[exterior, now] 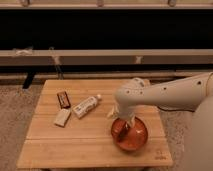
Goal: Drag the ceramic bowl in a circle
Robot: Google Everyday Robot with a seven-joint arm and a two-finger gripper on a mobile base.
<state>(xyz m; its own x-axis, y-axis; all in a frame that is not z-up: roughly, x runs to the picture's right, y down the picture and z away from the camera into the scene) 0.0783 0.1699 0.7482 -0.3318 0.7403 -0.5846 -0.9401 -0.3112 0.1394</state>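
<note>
The ceramic bowl point(131, 136) is round, glossy and reddish-brown. It sits on the wooden table point(75, 142) at the front right. My white arm reaches in from the right, and the gripper point(125, 128) points down from above the bowl's far left rim. The arm's wrist hides part of the bowl's far rim.
A small white bottle point(85, 106) lies on its side at the table's middle. A dark snack bar point(63, 99) and a pale flat packet point(62, 117) lie to its left. A low bench and dark wall stand behind the table. Carpet surrounds it.
</note>
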